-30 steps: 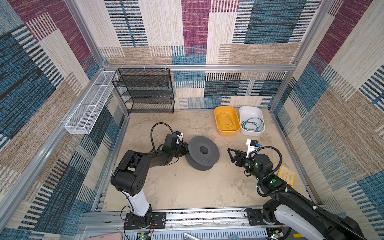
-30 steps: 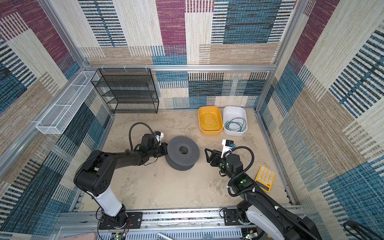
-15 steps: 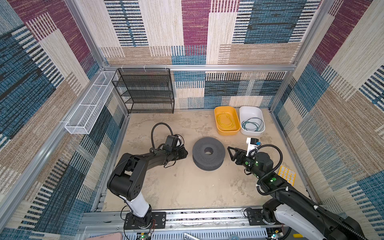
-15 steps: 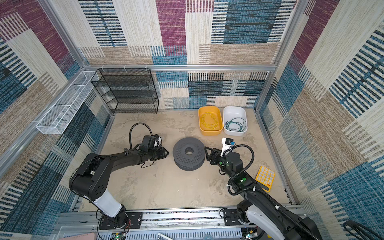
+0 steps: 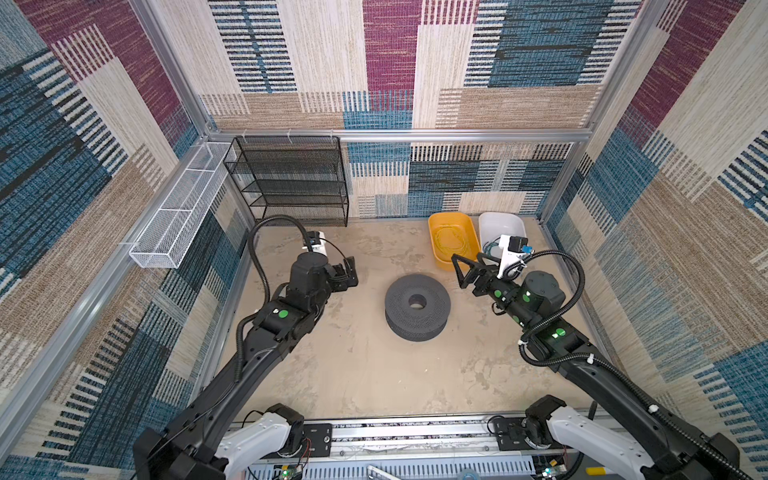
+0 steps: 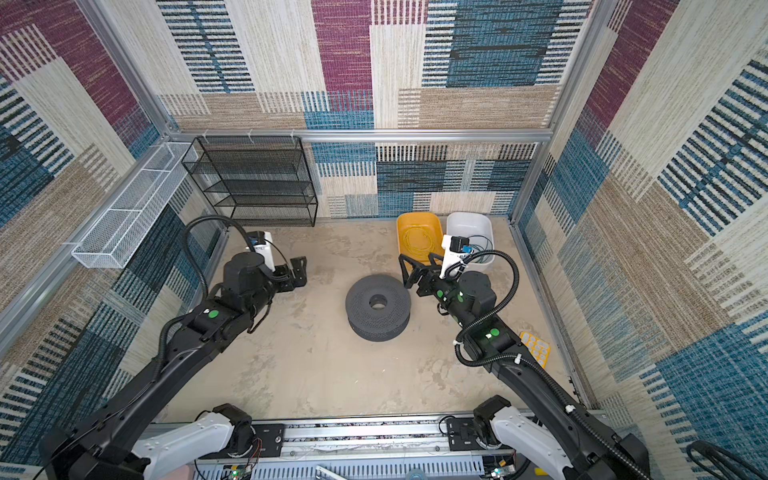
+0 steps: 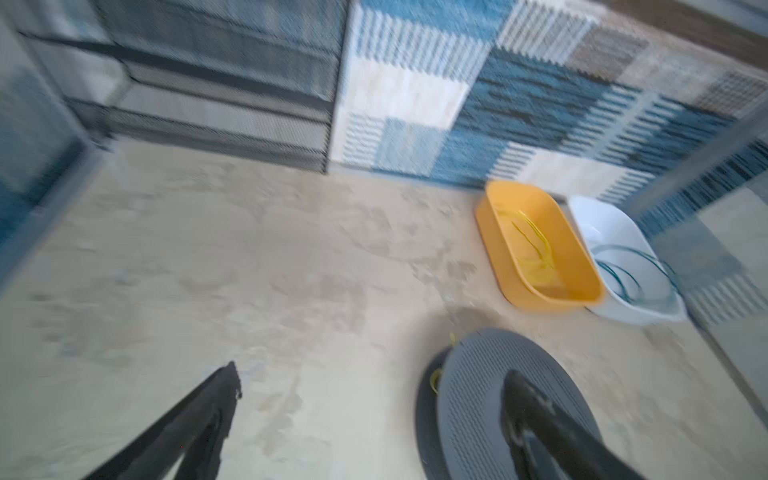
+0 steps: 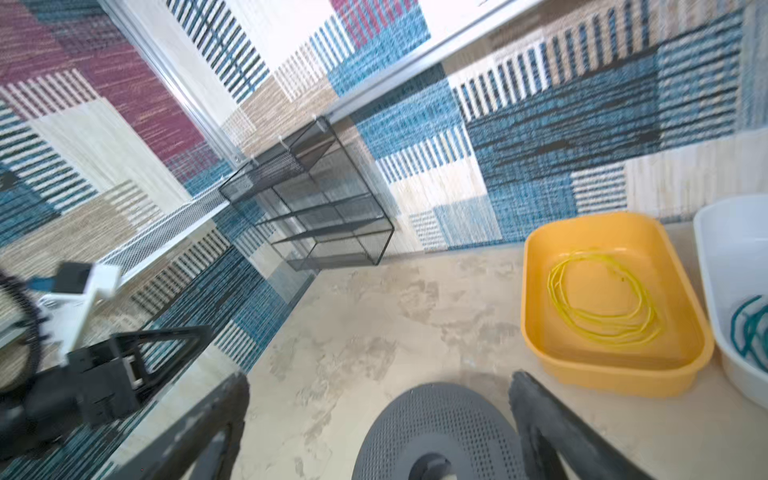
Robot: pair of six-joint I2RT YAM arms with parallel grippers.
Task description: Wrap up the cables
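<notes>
A loose yellow cable [image 5: 453, 243] [image 8: 598, 322] lies coiled in the yellow bin [image 5: 434, 245] at the back right. The teal cable [image 6: 482, 249] [image 7: 627, 270] lies in the white bin [image 5: 500, 224] beside it. A dark grey spool [image 5: 417, 307] [image 6: 377, 305] lies flat mid-floor. In the left wrist view a bit of yellow wire [image 7: 434, 379] shows at the rim of the spool [image 7: 478, 395]. My left gripper [image 5: 349, 272] [image 7: 374, 370] hangs open and empty, left of the spool. My right gripper [image 5: 469, 259] [image 8: 379, 377] is open and empty above the spool's right edge.
A black mesh shelf rack [image 5: 291, 183] stands against the back wall at the left. A white wire basket [image 5: 178, 216] hangs on the left wall. A small yellow tray [image 6: 536, 347] lies on the floor by the right arm.
Both grippers have opened wide. The left gripper drew back from the spool, which slid a little to the right. The right gripper rose and moved toward the bins.
</notes>
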